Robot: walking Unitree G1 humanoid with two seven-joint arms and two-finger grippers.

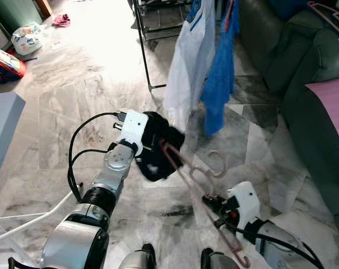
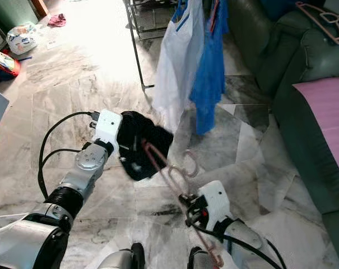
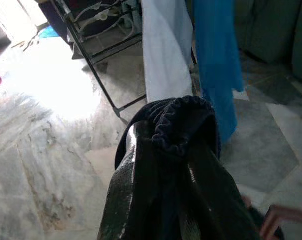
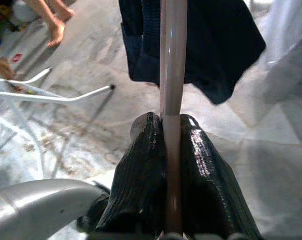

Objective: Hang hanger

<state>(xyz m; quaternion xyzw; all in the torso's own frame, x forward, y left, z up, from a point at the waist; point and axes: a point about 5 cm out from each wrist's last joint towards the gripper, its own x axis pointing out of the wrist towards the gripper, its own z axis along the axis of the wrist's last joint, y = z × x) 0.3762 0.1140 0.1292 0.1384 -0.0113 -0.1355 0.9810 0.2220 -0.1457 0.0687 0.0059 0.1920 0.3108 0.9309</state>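
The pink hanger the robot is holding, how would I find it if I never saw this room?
Find the black clothes rack with a white shirt and blue shirt. On the marble floor before it, the right gripper pinches the pink hanger, whose far end sits in front of black cloth held by the left gripper. Another pink hanger lies on the green sofa.

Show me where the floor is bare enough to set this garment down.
Bare marble floor lies left of the black metal rack leg. Crowded: under the hanging white and blue garments, and beside the dark green sofa.
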